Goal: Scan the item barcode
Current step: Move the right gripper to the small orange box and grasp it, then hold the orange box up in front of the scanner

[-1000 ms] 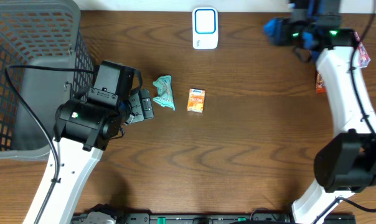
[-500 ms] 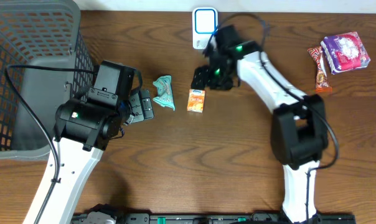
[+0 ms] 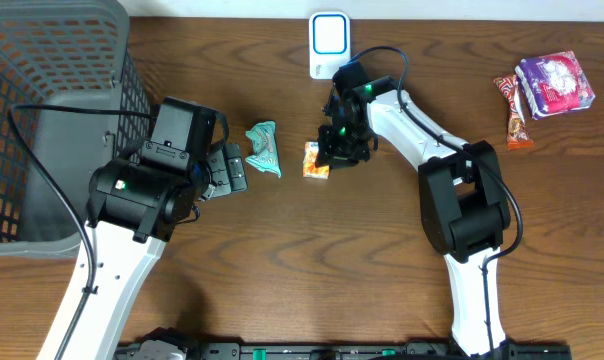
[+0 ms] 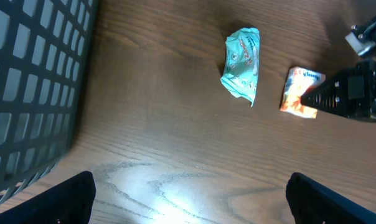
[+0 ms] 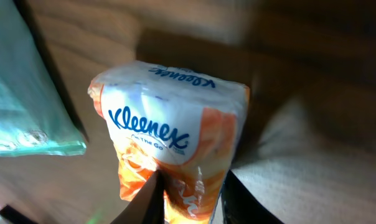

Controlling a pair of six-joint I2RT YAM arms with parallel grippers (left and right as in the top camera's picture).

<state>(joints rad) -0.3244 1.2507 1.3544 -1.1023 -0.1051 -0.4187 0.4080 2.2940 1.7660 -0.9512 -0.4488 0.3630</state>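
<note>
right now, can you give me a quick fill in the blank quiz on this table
The tissue pack reads ____. The right claw grips it; the left claw is ____. The basket stands beside the ____ arm. The scanner is white and ____.
Missing words: Kleenex, open, left, blue.

The orange-and-white tissue pack (image 5: 169, 149) carries the brand name "Kleenex" in blue script across its white upper band, seen from the right wrist, and just under it a smaller blue line reads "On The Go". The teal packet (image 4: 242, 62) has pale printing on its wrapper. The purple snack bag (image 3: 554, 82) and the red wrapper (image 3: 512, 115) beside it have printed faces too, but none of that lettering is legible in any view.
</note>
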